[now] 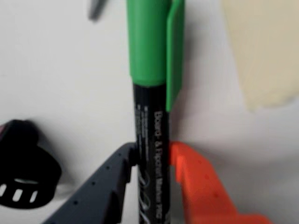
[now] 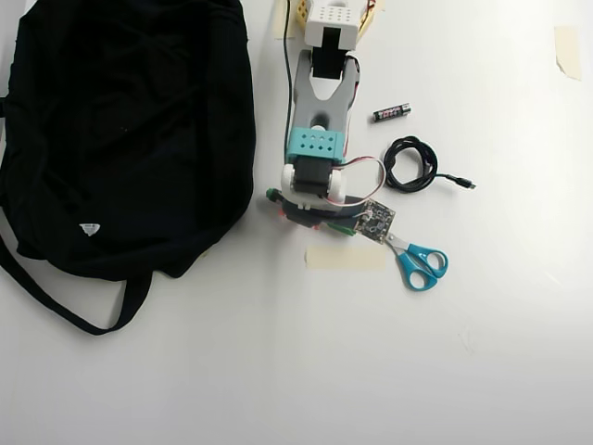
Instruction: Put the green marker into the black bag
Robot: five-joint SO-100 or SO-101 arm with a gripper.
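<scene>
Green marker [image 1: 152, 93] sits pinched between the gripper's [image 1: 153, 161] grey finger [image 1: 112, 179] and orange one, cap poking out past the tips. Black bag [image 2: 125, 139] lies off to the side.

In the overhead view, the gripper [image 2: 301, 211] is placed near the middle of the table [image 2: 278, 371], with the bag [image 2: 120, 130] lying just to its left. The marker [image 1: 152, 93] is held between the jaws in the wrist view, extending upward past the fingertips. In the overhead view, a strip of tape [image 2: 346, 257] is found just below and right of the gripper, the scissors [image 2: 417, 261] further right, the coiled cable [image 2: 412, 164] up and to the right, and the battery [image 2: 391, 112] above the cable, beside the arm [image 2: 320, 102].
</scene>
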